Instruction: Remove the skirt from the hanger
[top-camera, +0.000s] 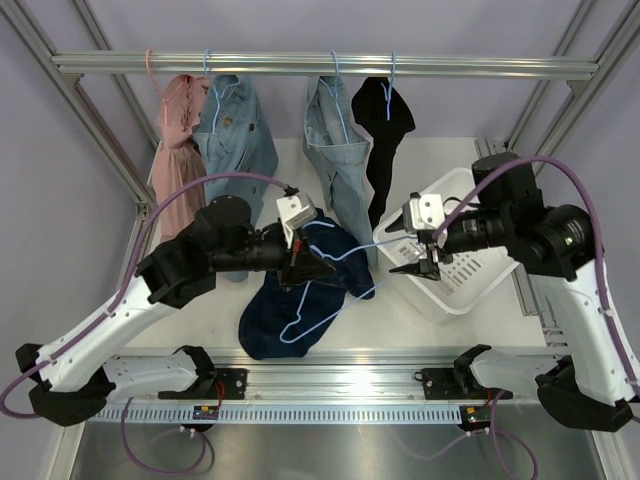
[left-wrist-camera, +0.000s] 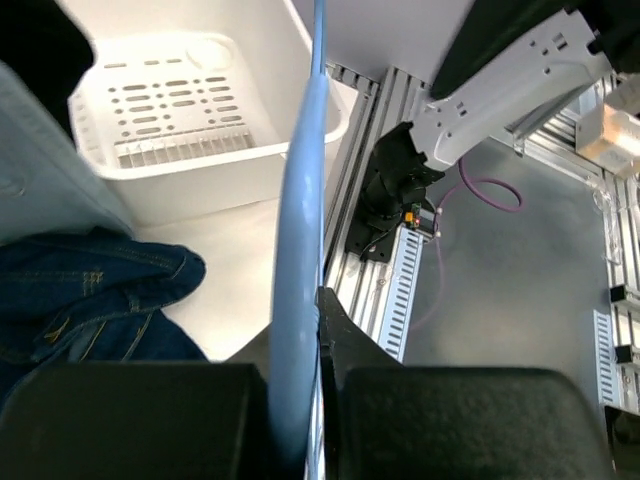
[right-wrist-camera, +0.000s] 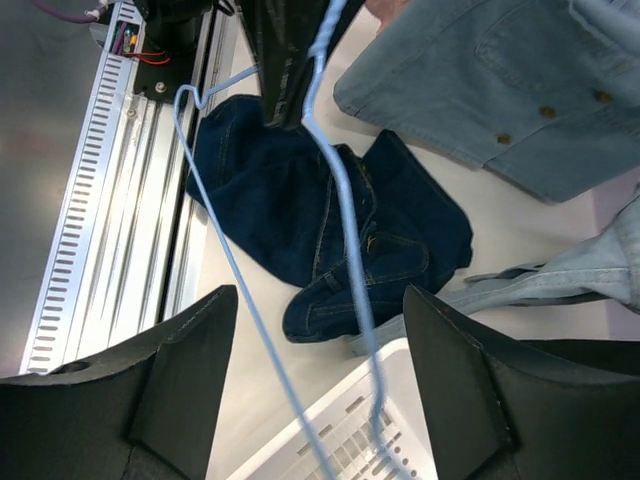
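A dark blue denim skirt (top-camera: 285, 310) lies crumpled on the white table; it also shows in the left wrist view (left-wrist-camera: 90, 300) and the right wrist view (right-wrist-camera: 300, 190). A light blue wire hanger (top-camera: 335, 262) is held above it, and its wires look bare (right-wrist-camera: 345, 200). My left gripper (top-camera: 305, 268) is shut on the hanger (left-wrist-camera: 300, 250), which runs between its jaws (left-wrist-camera: 297, 340). My right gripper (top-camera: 420, 258) is open, with the hanger's two wires passing between its spread fingers (right-wrist-camera: 320, 310) without touching them.
A white slotted basket (top-camera: 470, 290) sits at the right, under my right gripper (right-wrist-camera: 350, 430). A rail (top-camera: 320, 65) at the back carries a pink garment (top-camera: 175, 150), a light denim jacket (top-camera: 235, 135), a light denim piece (top-camera: 340, 150) and a black garment (top-camera: 385, 130).
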